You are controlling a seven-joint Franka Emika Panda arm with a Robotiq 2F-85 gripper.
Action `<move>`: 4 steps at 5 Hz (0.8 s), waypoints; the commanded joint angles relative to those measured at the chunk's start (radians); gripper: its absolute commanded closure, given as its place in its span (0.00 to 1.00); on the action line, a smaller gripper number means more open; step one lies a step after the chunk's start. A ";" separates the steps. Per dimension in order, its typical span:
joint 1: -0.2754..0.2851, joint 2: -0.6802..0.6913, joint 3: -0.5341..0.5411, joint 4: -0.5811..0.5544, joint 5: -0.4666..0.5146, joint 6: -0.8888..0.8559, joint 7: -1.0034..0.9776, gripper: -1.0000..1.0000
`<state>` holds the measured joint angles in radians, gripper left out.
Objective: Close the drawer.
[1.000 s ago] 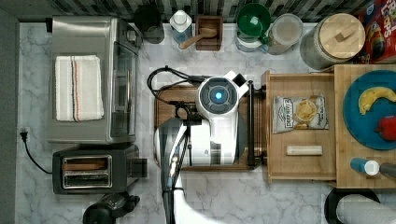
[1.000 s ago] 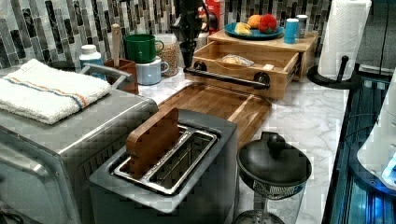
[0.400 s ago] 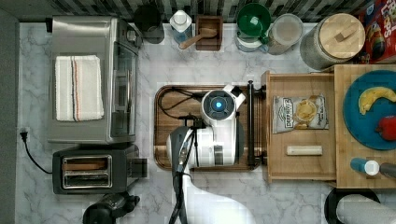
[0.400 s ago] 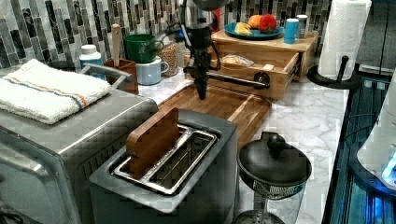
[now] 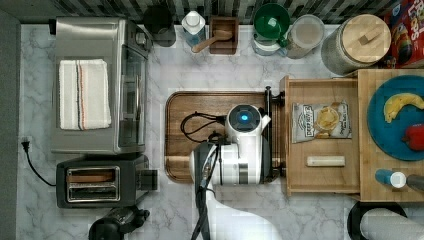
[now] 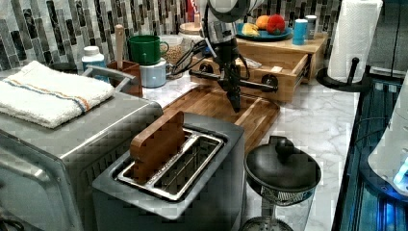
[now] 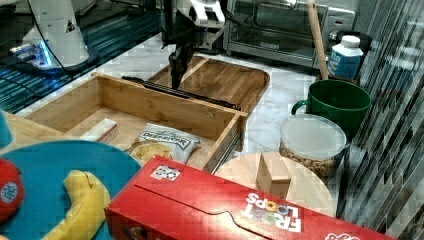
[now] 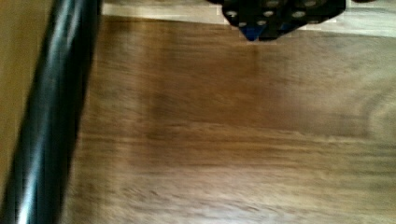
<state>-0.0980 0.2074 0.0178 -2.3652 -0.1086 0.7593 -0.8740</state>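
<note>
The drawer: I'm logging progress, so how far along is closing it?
Nothing looks done: the drawer stands pulled out, with a chip bag and a small white bar in plain sight inside. In hand: the gripper hangs low over the cutting board, just in front of the black handle. Left: pushing the drawer in fully.

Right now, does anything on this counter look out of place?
Yes: the drawer stands pulled out over the counter, with a chip bag and a small pale bar lying in it. A wooden block sits in the toaster slot, which is odd.
</note>
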 commanded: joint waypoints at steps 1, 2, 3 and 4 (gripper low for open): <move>-0.118 -0.044 -0.048 0.120 0.012 0.055 -0.262 1.00; -0.148 -0.055 -0.055 0.117 0.045 0.056 -0.284 1.00; -0.165 -0.062 -0.065 0.131 0.072 0.040 -0.288 1.00; -0.213 -0.039 -0.080 0.143 0.096 0.091 -0.361 1.00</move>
<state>-0.2727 0.1982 -0.0211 -2.3301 -0.0202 0.7998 -1.1123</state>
